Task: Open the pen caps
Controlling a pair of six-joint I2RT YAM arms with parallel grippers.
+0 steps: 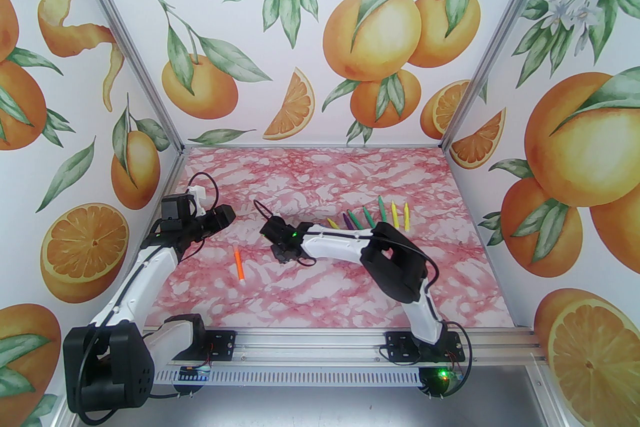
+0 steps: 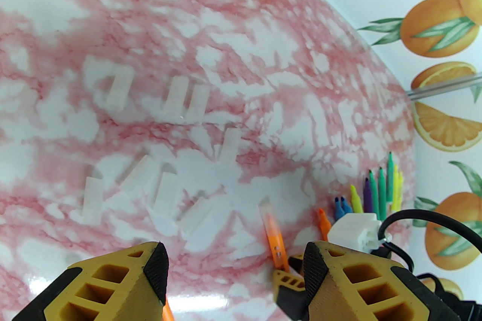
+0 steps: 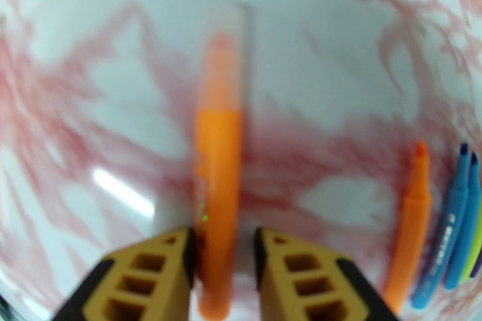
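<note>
An orange pen (image 3: 218, 161) with a clear pen cap (image 3: 226, 48) on its far end lies between the fingers of my right gripper (image 3: 224, 236). The jaws stand narrow around its barrel: the left pad touches it and a thin gap remains on the right, so it is open. The left wrist view shows that pen (image 2: 275, 236) running into the right gripper (image 2: 288, 280). My left gripper (image 2: 235, 263) hangs open and empty over the left side of the table (image 1: 227, 215). Several loose clear caps (image 2: 177, 93) lie on the table. Another orange pen (image 1: 239, 265) lies between the arms.
A row of uncapped pens (image 1: 370, 217) in yellow, purple and green lies at the right rear, by the right arm's elbow. An uncapped orange pen (image 3: 408, 221) and two blue pens (image 3: 452, 221) lie right of my right gripper. Walls (image 1: 310, 39) close the table on three sides.
</note>
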